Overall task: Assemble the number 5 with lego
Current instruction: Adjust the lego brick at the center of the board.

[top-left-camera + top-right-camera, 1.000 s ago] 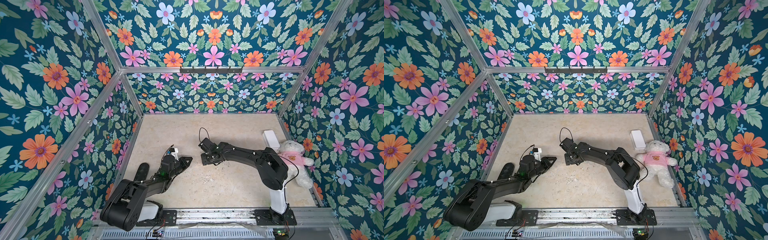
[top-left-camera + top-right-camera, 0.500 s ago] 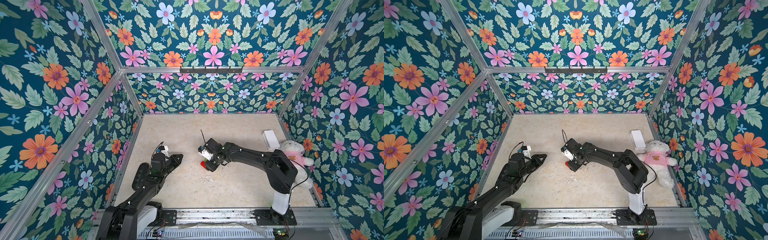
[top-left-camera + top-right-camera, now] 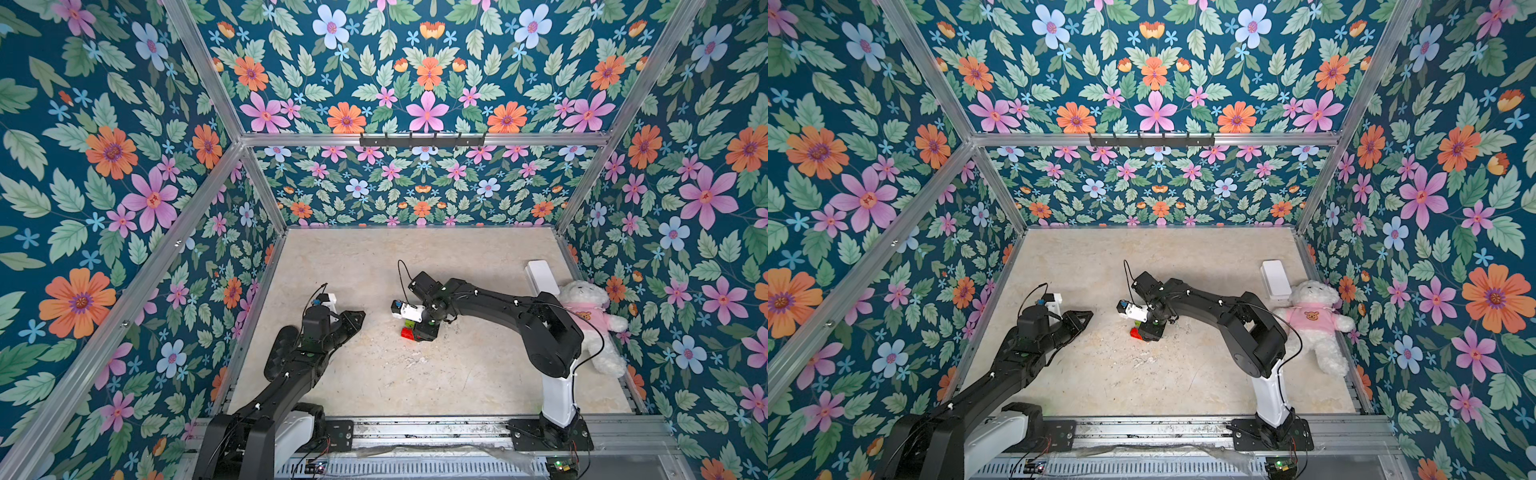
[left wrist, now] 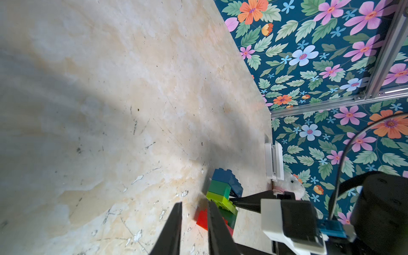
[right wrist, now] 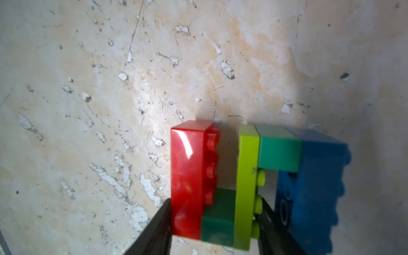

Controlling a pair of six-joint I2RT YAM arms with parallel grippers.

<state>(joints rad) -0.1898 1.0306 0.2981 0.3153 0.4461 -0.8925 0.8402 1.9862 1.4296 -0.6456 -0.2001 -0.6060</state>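
Right hand [image 5: 213,207] clamps 5 [image 5: 245,176] across red-lime faces; likely light, stiff, slick. Left hand [image 4: 194,205] slightly open, empty.

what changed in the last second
The left gripper, slightly open and empty, drew back from the middle toward its own side. The right gripper rolled its wrist, so the number 5 now shows from above. Unchanged: its grip on the figure, the white box, the teddy bear.
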